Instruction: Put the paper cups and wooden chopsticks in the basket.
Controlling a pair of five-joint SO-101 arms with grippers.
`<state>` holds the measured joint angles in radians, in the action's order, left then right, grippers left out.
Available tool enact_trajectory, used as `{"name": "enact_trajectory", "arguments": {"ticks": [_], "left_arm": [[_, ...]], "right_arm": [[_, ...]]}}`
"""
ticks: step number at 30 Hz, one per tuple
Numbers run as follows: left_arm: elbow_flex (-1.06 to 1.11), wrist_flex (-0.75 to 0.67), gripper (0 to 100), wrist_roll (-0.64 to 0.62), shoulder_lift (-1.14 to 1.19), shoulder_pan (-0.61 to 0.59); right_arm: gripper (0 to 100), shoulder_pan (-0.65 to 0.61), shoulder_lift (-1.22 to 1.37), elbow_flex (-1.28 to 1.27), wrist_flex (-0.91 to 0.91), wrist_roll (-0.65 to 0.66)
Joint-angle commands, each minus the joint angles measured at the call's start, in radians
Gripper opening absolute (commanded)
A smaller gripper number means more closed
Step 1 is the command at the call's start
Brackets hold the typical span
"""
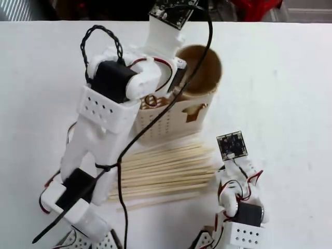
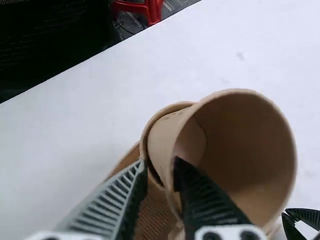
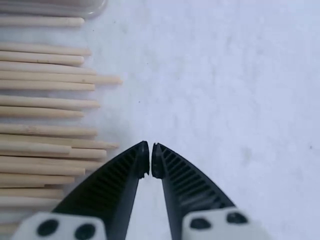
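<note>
A brown paper cup (image 1: 202, 65) stands roughly upright at the far end of the pale perforated basket (image 1: 166, 124). My left gripper (image 2: 160, 172) is shut on the paper cup (image 2: 240, 150), one finger inside its wall and one outside; a second rim (image 2: 152, 125) looks nested against it. Several wooden chopsticks (image 1: 166, 171) lie in a row on the table in front of the basket. My right gripper (image 3: 150, 160) is shut on nothing and sits just past the chopsticks' (image 3: 50, 105) tips, low over the table.
The left arm (image 1: 98, 135) stretches over the basket, with a black cable (image 1: 155, 119) looping across it. The right arm (image 1: 238, 207) stays near the front edge. White tabletop (image 1: 280, 104) spreads to the right. A red object (image 2: 137, 10) stands beyond the table's far edge.
</note>
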<state>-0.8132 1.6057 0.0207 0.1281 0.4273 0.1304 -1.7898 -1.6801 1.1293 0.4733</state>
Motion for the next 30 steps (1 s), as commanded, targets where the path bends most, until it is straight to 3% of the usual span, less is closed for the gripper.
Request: {"name": "enact_trajectory", "arguments": {"ticks": [1,7,12,24,30], "left_arm": [[-0.048,-0.006,17,0.063,-0.018,-0.073],[-0.049,-0.046,16,0.068,-0.016,-0.208],[-0.04,-0.048,16,0.069,-0.012,-0.229],[-0.038,-0.046,15,0.074,0.076,-0.071],[-0.037,-0.038,15,0.074,0.216,-0.065]], "right_arm": [[2.5,-0.01,-0.012,-0.008,-0.018,0.009],[2.5,-0.01,-0.012,-0.008,-0.021,0.009],[2.5,-0.01,-0.012,-0.009,-0.021,0.009],[2.5,-0.01,-0.012,-0.009,-0.021,0.009],[2.5,-0.01,-0.012,-0.009,-0.021,0.009]]}}
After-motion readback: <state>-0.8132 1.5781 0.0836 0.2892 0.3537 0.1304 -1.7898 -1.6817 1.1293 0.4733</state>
